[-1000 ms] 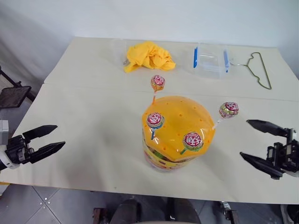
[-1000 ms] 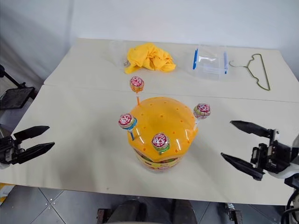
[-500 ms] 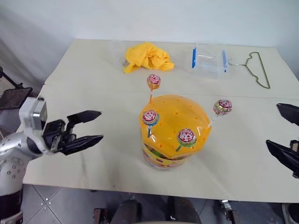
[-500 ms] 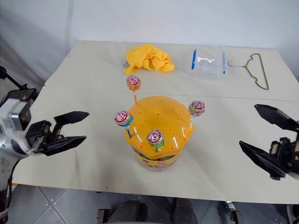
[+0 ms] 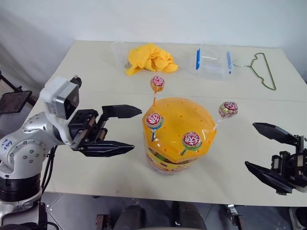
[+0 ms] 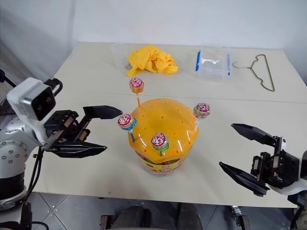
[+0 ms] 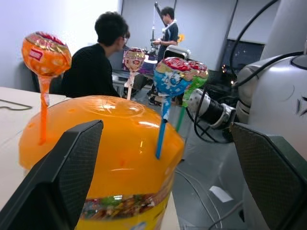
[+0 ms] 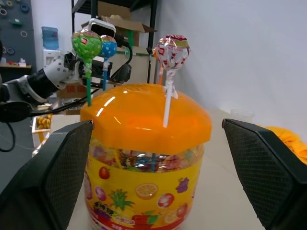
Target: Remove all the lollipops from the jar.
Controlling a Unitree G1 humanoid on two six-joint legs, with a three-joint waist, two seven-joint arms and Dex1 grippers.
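1. The jar (image 5: 178,139) is standing near the middle of the desk's (image 5: 96,72) front half, orange lid on, all four lollipops still stuck in the lid holes.
2. The orange-stick lollipop (image 5: 157,84) is sitting at the lid's far side, the blue-stick lollipop (image 5: 154,120) on the left slope, the green-stick lollipop (image 5: 191,140) at the front, the white-stick lollipop (image 5: 228,109) off the right edge.
3. The left hand (image 5: 125,129) is swinging in from the desk's left front edge toward the jar; over the last second it has come from well apart to just beside the lid's left side. Fingers are spread wide, grasping nothing.
4. The right hand (image 5: 259,146) is hanging near the desk's front right edge, coming back in toward the jar after drawing away to the right, fingers also released and empty.
5. Meaning: nothing removed yet; the left hand is likely lining up on the blue-stick lollipop as first pick.
6. Yellow cloth (image 5: 151,57), clear box (image 5: 213,61) and wire hanger (image 5: 264,69) are lying along the far edge, untouched.
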